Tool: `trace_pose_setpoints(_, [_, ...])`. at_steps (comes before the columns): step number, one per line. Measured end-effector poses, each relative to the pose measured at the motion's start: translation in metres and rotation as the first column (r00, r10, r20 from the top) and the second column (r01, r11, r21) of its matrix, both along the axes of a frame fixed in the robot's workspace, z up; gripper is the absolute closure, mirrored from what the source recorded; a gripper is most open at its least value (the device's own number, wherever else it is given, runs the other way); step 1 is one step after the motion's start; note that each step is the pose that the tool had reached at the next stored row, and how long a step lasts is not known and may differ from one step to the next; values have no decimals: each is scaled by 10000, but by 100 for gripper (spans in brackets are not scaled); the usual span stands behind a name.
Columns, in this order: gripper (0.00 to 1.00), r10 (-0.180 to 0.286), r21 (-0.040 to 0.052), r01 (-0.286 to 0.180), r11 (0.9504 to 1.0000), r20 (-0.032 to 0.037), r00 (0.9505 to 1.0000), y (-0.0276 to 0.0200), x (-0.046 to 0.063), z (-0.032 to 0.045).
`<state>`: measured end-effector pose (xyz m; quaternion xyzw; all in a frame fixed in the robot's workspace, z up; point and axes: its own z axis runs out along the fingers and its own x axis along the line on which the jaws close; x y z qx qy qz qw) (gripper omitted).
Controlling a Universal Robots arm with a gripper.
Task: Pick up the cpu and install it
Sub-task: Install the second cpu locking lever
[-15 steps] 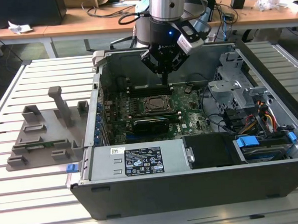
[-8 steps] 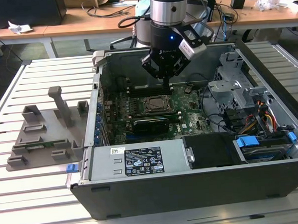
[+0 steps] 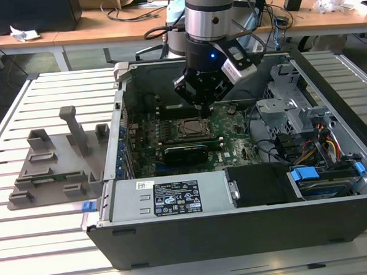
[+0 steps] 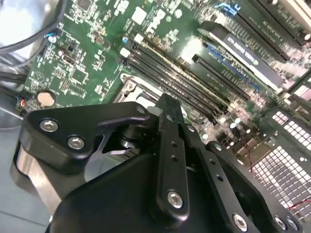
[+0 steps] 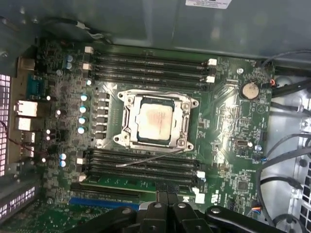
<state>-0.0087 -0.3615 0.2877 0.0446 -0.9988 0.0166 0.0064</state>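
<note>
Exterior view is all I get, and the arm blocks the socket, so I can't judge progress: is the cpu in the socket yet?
Observer: Yes. In the first wrist view the cpu lies flat inside the socket frame, silver top up.
Operator: Is the hand holding anything?
Observer: No. The hand is shut with nothing between its fingertips, over the memory slots beside the socket, apart from the cpu.
Operator: And the latch lever?
Observer: A thin metal lever lies slanted across those slots, not tucked against the frame.
</note>
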Motion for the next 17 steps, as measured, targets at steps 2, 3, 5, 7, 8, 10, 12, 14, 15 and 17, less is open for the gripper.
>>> trace_pose_setpoints(2, [89, 1, 241, -1, 9997, 0, 10000, -1, -65, -3])
trace_pose_setpoints(3, [89, 0, 312, 0, 9995, 0, 10000, -1, -94, -9])
trace_pose_setpoints(5, [89, 0, 326, 0, 9995, 0, 10000, 0, -123, -59])
trace_pose_setpoints(7, [89, 1, 327, -1, 9995, 0, 10000, 3, -129, -141])
trace_pose_setpoints(8, [89, 1, 326, -1, 9995, -1, 10000, 4, -132, -175])
trace_pose_setpoints(10, [89, 1, 326, -1, 9995, 0, 10000, 6, -133, -281])
trace_pose_setpoints(12, [89, 1, 327, -1, 9995, 0, 10000, 7, -133, -331])
trace_pose_setpoints(14, [89, 1, 329, -1, 9995, 0, 10000, 11, -134, -414])
trace_pose_setpoints(15, [89, 0, 478, 0, 9989, -1, 10000, 7, -138, -427])
trace_pose_setpoints(17, [89, 0, 1002, -1, 9950, 0, 10000, -48, -144, -440])
